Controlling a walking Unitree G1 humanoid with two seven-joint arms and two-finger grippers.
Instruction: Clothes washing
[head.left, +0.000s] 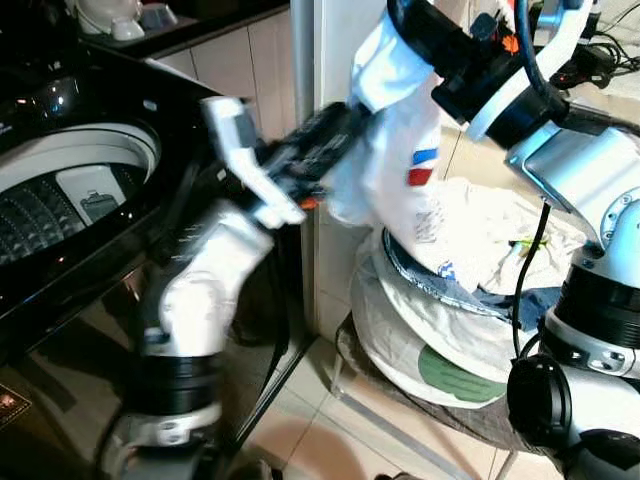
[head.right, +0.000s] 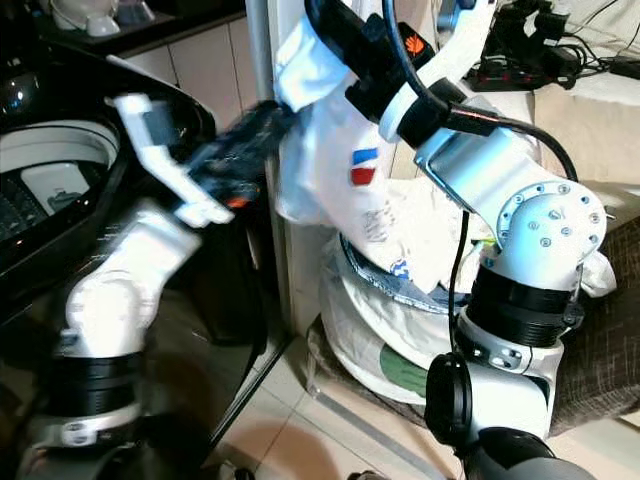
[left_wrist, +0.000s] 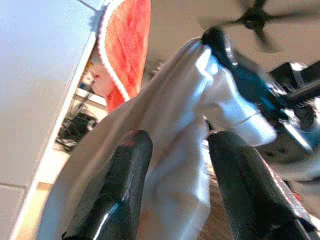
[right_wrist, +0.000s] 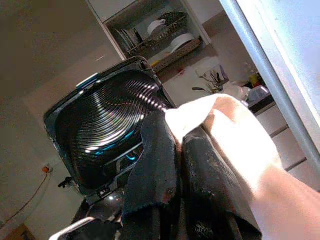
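Top-loading washing machine (head.left: 70, 190) stands at left, drum exposed. Laundry pile (head.left: 470, 300) lies at right, in a basket on a stool. White garment (head.left: 395, 170) hangs between them — right gripper (right_wrist: 172, 145) clamped on its upper edge; left gripper (left_wrist: 172, 165) fingers apart, with cloth between them.

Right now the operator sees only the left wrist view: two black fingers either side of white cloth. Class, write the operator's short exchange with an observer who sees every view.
Operator: My left gripper is open around this cloth. What holds it up?
Observer: The right gripper, raised high and shut on the white garment at its top end.
Operator: Where is the washer from here?
Observer: On the robot's left, lid up, with the drum uncovered.
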